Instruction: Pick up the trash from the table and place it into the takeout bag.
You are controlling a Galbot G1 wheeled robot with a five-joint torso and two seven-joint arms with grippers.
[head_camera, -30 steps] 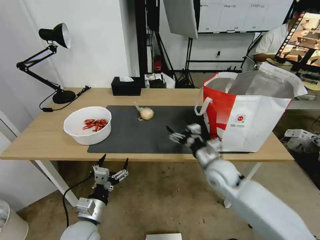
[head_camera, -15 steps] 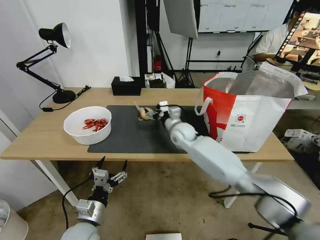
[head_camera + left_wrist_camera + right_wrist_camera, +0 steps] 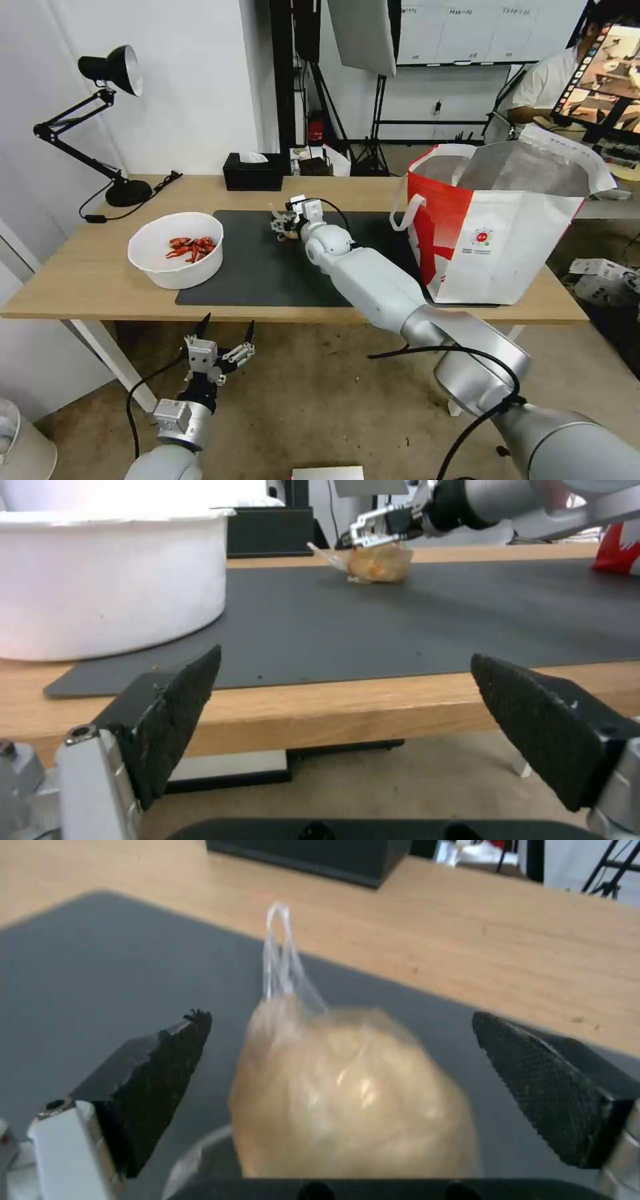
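Observation:
A beige ball in clear wrap (image 3: 347, 1100) lies on the dark mat (image 3: 267, 273) of the table (image 3: 87, 280). My right gripper (image 3: 283, 223) (image 3: 341, 1019) is open and straddles the ball, one finger on each side, without squeezing it. The left wrist view shows the ball (image 3: 380, 564) on the mat with the right gripper (image 3: 373, 530) over it. A white bowl (image 3: 175, 263) of red shells (image 3: 191, 248) sits at the mat's left end. The takeout bag (image 3: 507, 233) stands open on the table's right. Below the table's front edge, my left gripper (image 3: 229, 325) (image 3: 347, 659) hangs open and holds nothing.
A black tissue box (image 3: 252, 173) stands at the table's back edge. A black desk lamp (image 3: 113, 133) with its cable is at the back left corner. The bowl (image 3: 100, 580) is near the front left edge.
My right arm swung from in front of the bag leftward and back across the mat, and its open gripper now sits around the wrapped ball. The left arm stayed put.

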